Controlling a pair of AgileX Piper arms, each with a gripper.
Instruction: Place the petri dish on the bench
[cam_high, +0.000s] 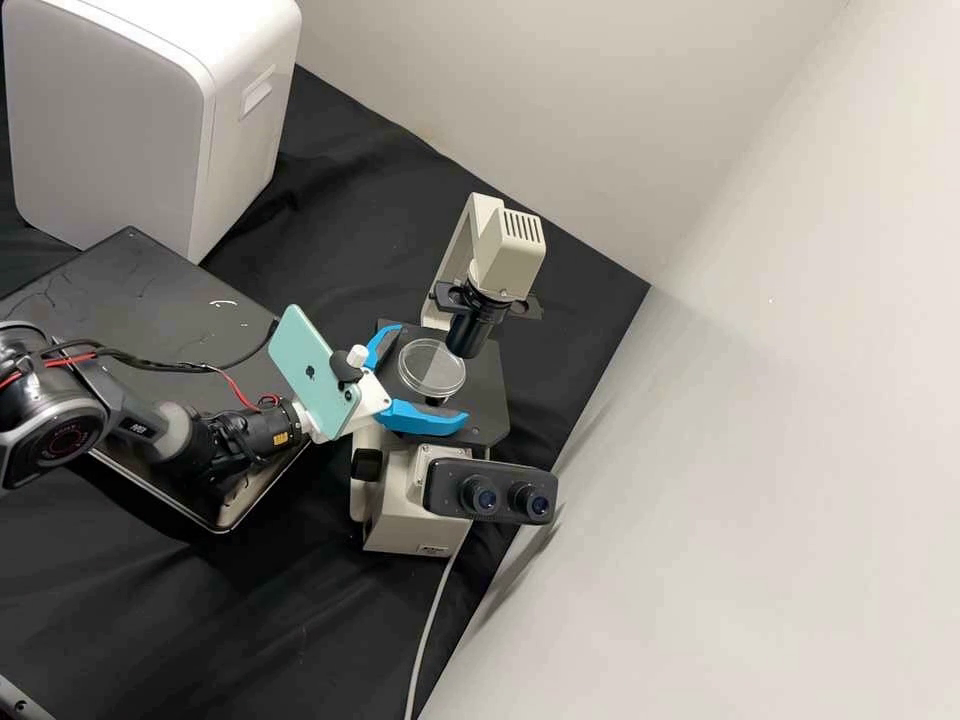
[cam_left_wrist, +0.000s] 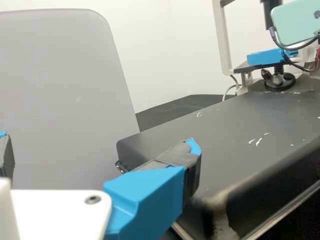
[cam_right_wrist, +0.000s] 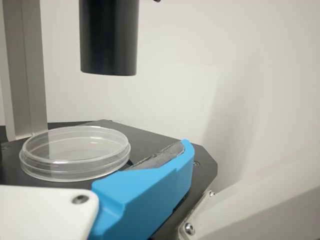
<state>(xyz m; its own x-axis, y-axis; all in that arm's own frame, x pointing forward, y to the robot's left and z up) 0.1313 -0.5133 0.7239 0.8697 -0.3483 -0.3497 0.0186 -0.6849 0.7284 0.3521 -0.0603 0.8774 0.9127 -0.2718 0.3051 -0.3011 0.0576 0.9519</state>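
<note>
Petri dish (cam_high: 432, 367), clear and empty-looking, lies flat on the black stage (cam_high: 492, 405) of a microscope, directly beneath the dark condenser tube (cam_right_wrist: 108, 35). Black cloth-covered bench (cam_high: 150, 620) carries all items. White appliance (cam_high: 130, 110) stands at the far corner. Flat black case (cam_high: 150, 300) lies beside it. Cream microscope (cam_high: 415, 500) stands near the wall, its eyepieces facing the camera. Right arm (cam_high: 120, 420) extends across the case toward the stage. Right gripper (cam_high: 430, 376) is level with the dish, its blue fingers (cam_right_wrist: 150, 185) spread to either side of it, one just beside the rim. Left gripper (cam_left_wrist: 97, 145) sits at a corner of the case, fingers wide apart and holding nothing.
</note>
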